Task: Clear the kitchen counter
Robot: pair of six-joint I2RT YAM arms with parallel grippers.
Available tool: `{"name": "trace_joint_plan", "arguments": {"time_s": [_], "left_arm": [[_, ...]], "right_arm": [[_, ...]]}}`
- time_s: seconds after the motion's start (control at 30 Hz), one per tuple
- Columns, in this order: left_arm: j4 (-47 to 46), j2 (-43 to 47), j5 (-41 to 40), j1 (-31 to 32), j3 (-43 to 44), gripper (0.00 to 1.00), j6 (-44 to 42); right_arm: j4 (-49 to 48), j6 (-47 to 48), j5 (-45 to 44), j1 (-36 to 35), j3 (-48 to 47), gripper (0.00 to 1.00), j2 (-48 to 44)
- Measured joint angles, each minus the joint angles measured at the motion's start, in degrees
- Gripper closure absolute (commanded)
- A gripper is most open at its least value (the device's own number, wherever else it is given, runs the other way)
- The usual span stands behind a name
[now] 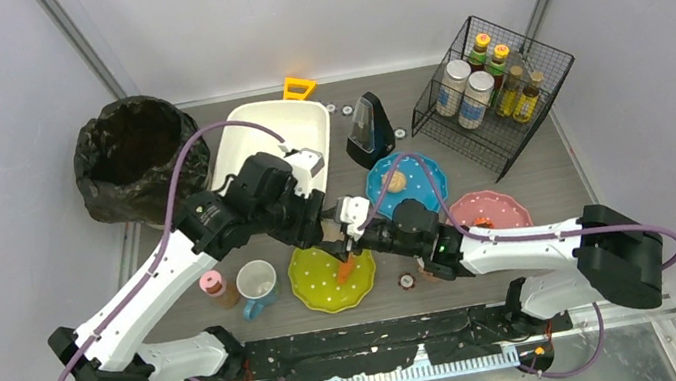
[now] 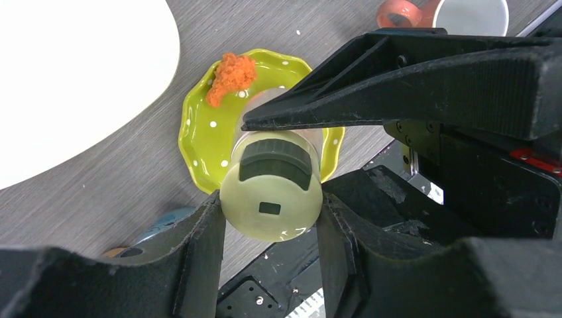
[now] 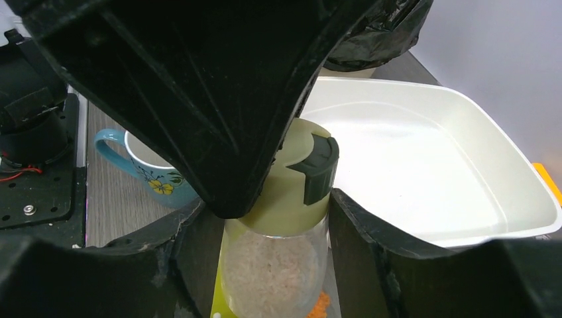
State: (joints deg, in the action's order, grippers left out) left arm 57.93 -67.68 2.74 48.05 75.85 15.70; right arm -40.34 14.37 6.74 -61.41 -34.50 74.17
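Because the jar (image 2: 272, 192) hangs upright over the green plate (image 1: 319, 294) at the middle of the counter's (image 1: 559, 173) near edge, we note both grippers clamped on it: left gripper (image 2: 272, 207) on the lid from above, right gripper (image 3: 268, 222) on the glass from the side.
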Motion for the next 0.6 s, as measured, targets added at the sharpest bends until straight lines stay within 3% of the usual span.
{"name": "trace_joint_plan", "arguments": {"time_s": [0.3,0.6], "left_arm": [[-0.57,3.26,-1.22,0.24,0.52,0.04,-1.60],[-2.95,15.52,-9.31,-1.31,-0.07,0.00,-1.62]], "right_arm": [[-1.01,-0.76,-2.49,-0.20,2.40,0.87,-2.34],[3.39,-0.81,-8.24,3.39,4.35,0.89,-3.30]]}}
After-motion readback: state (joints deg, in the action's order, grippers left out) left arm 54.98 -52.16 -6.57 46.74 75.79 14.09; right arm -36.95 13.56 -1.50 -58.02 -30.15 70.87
